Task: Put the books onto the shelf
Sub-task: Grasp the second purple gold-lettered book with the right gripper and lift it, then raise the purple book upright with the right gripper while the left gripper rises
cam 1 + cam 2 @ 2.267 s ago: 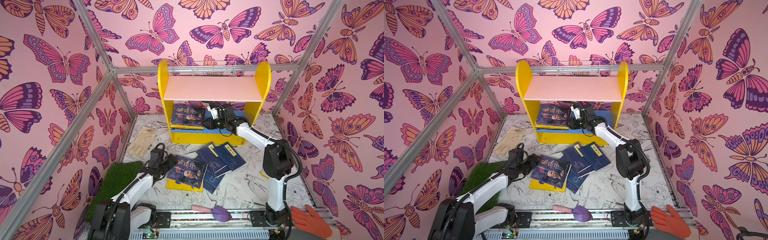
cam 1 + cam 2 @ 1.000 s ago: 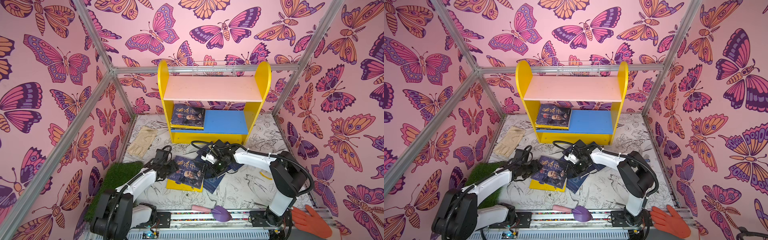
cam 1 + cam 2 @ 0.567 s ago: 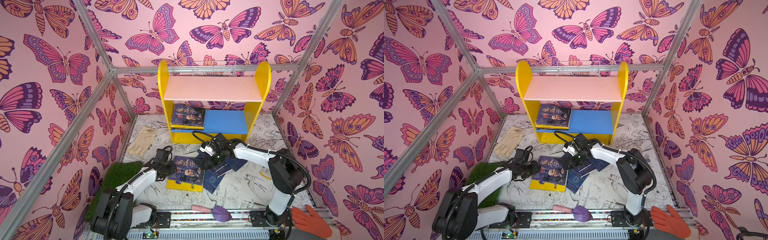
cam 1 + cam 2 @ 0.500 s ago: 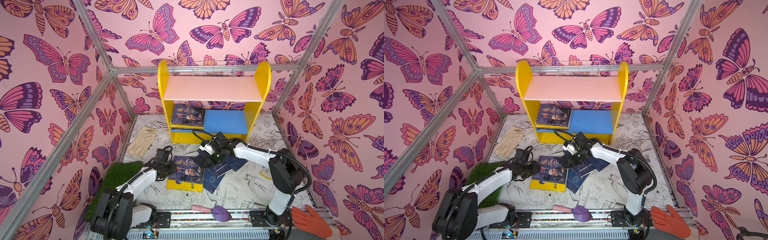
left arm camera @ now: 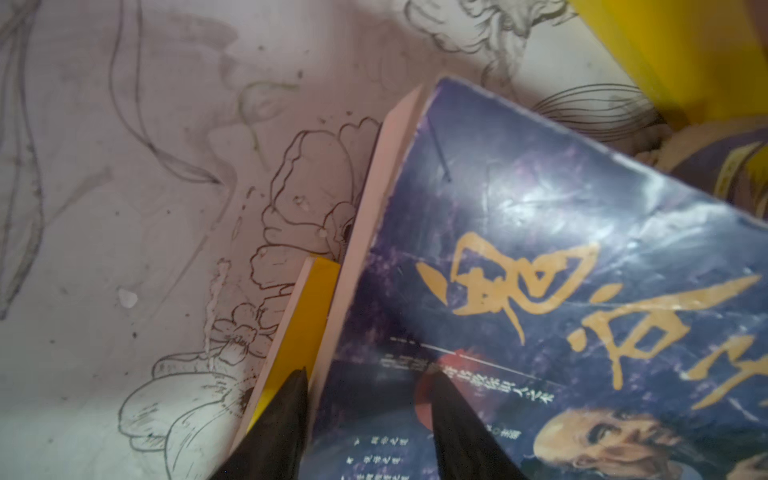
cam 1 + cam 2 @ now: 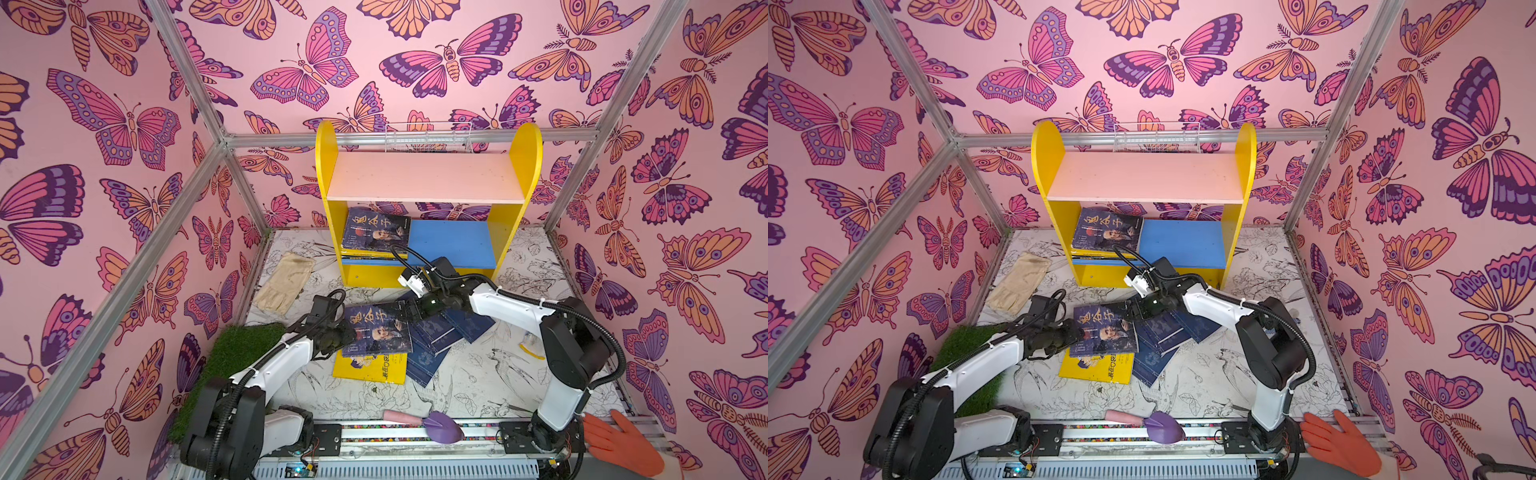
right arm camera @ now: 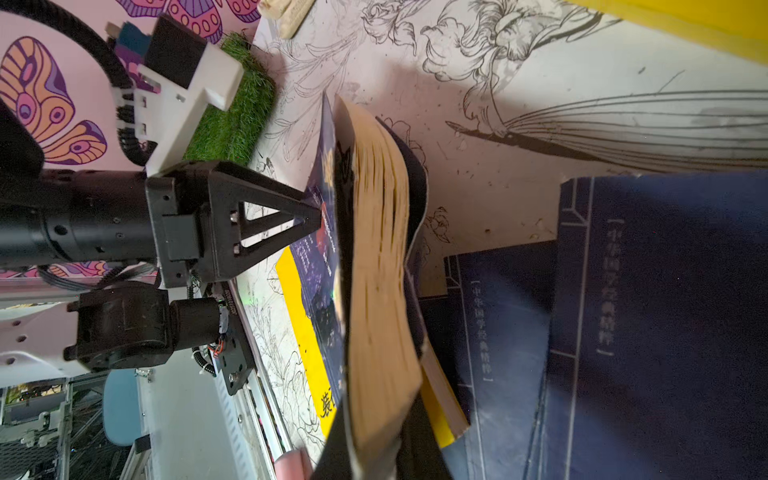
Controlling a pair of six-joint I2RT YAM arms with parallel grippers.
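**Portrait-cover book** point(image 6: 378, 329): a dark paperback with a gold title and an old man's face. It lies on top of the floor pile in front of the shelf point(image 6: 424, 183), over a yellow book point(image 6: 370, 368). Its title edge faces the shelf, and each side edge faces one arm.

**Right gripper** point(image 6: 412, 311): clamped tight on the book's far right corner, the corner nearest the shelf. In the right wrist view the page block bows and that side stands lifted off the pile.

**Left gripper** point(image 6: 345, 333): jaws part way apart, astride the opposite side edge. In the left wrist view one fingertip point(image 5: 453, 424) is over the cover and the other is over the yellow book. I can make out no squeeze.

**Relation that matters:** the shelf stands straight beyond the book, away from both arm bases. The bare half of the blue lower board point(image 6: 455, 245) is nearer the right arm, so I judge that arm the likelier carrier.

**Count**
- Shelf: one, with two boards. The pink upper board has no books.
- Blue board: one flat stack point(image 6: 376, 232) with a second portrait cover on top. The number beneath cannot be counted.
- Floor: one portrait book, at least one yellow, and at least three navy books point(image 6: 440, 332) fanned beside it.
- Sundries:
  - one beige glove point(image 6: 286, 282)
  - one grass mat point(image 6: 241, 353)
  - one purple trowel point(image 6: 440, 428)
  - one orange glove point(image 6: 619, 446)
  - one wire basket point(image 6: 428, 137) behind the shelf
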